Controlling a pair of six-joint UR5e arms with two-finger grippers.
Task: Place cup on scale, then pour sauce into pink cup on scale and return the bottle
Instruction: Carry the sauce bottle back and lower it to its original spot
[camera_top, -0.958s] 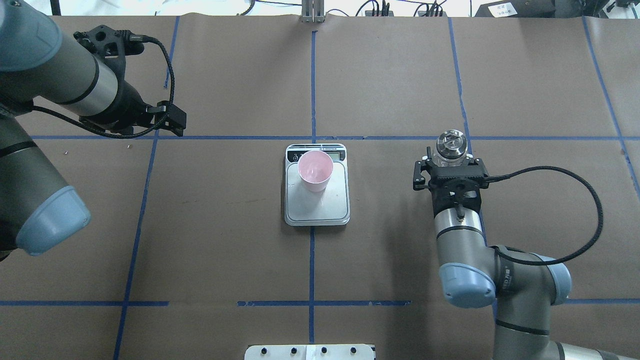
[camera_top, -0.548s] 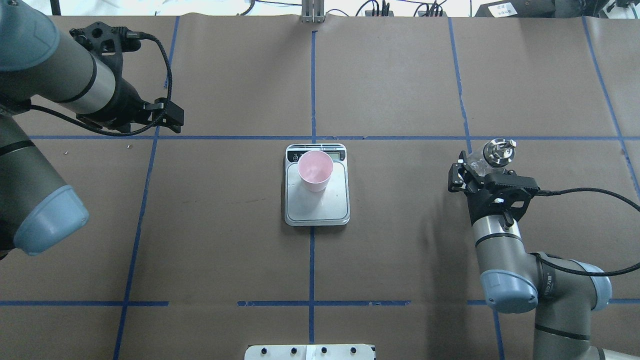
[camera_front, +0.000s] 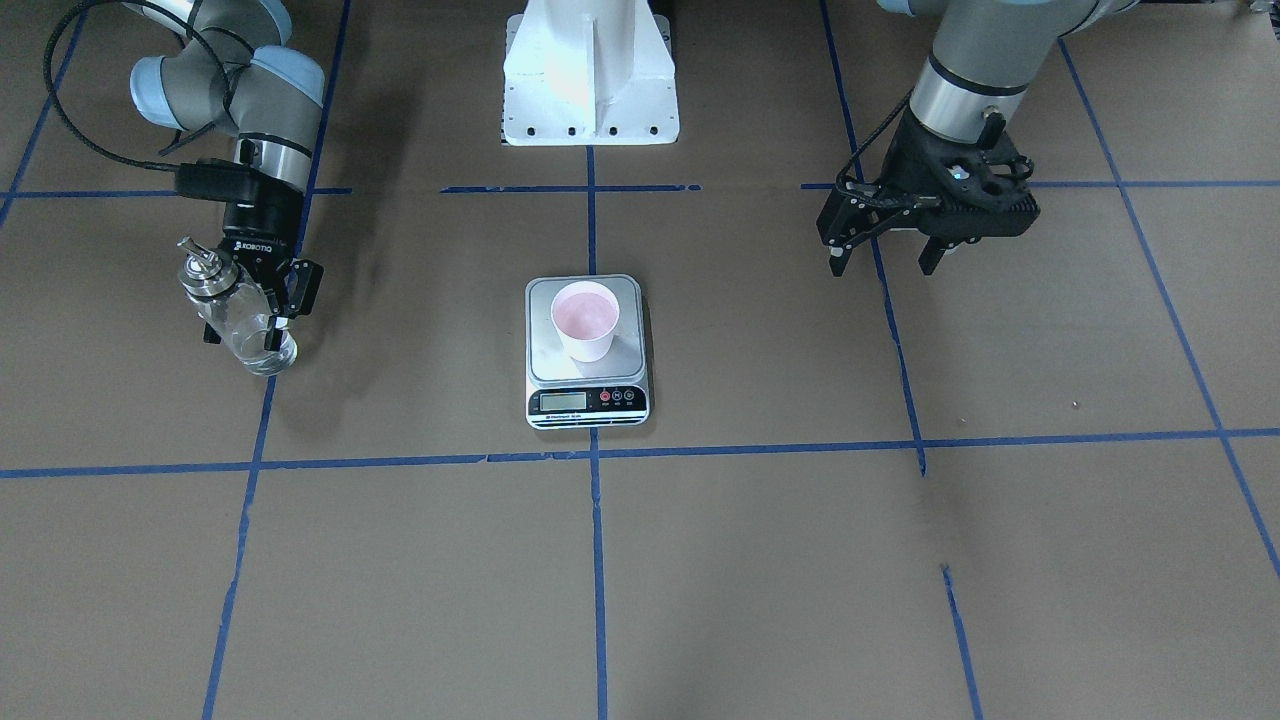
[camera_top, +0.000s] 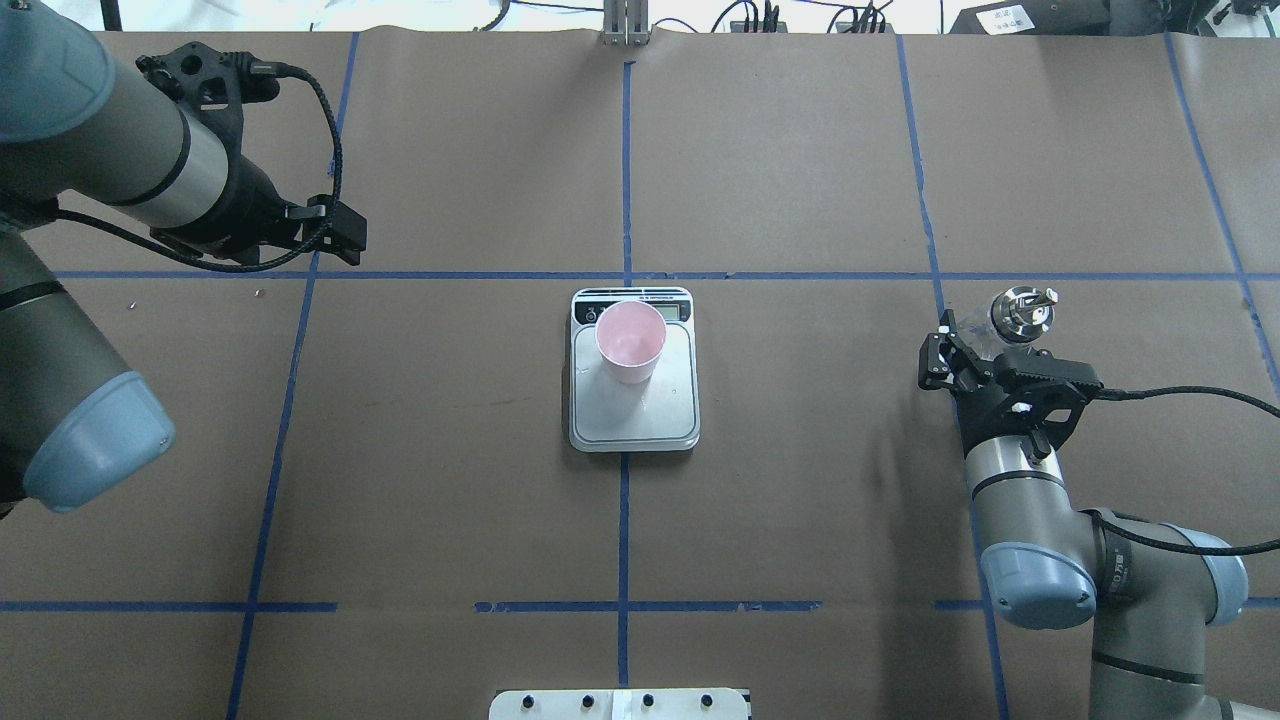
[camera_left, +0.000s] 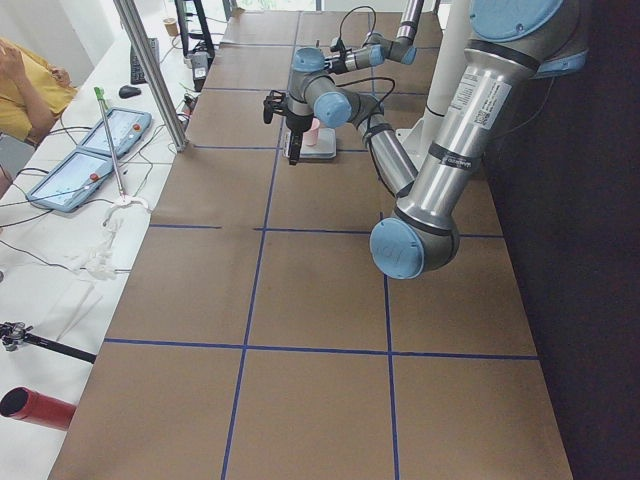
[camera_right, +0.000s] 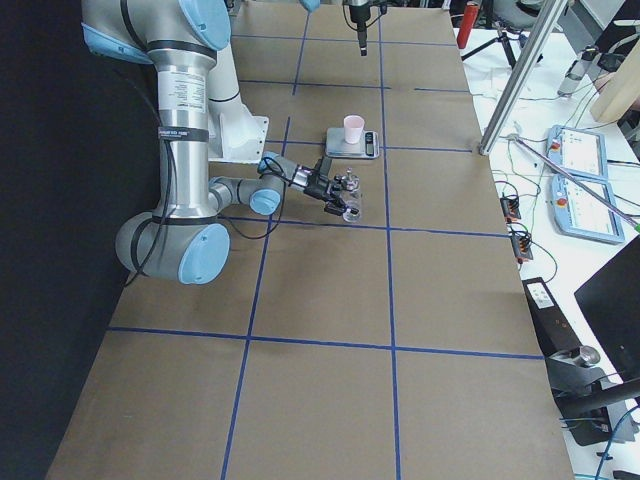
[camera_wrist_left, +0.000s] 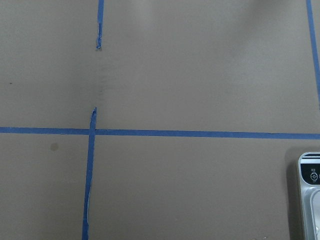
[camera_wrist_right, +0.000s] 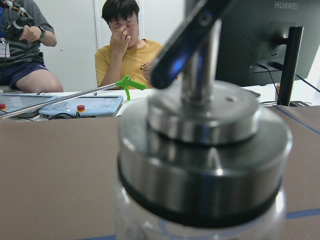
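Observation:
The pink cup (camera_top: 630, 340) stands upright on the far part of the scale's steel plate (camera_top: 640, 415), at mid-table; both also show in the front view, cup (camera_front: 585, 320) and scale (camera_front: 587, 400). My right gripper (camera_top: 985, 340) is shut on the clear glass bottle (camera_top: 1020, 312) far to the right of the scale. In the front view the bottle (camera_front: 245, 325) leans slightly, its base close to the table; I cannot tell if it touches. Its silver cap (camera_wrist_right: 205, 150) fills the right wrist view. My left gripper (camera_front: 882, 262) is open and empty, hovering left of the scale.
Brown paper with blue tape lines (camera_top: 625, 180) covers the table. The robot's white base (camera_front: 590, 75) stands at the near edge. The scale's corner (camera_wrist_left: 310, 200) shows in the left wrist view. Operators sit past the far edge (camera_wrist_right: 125, 45).
My right arm has carried the bottle to the right, further from the scale, and turned it slightly. The left arm has barely moved. Cup and scale are unchanged.

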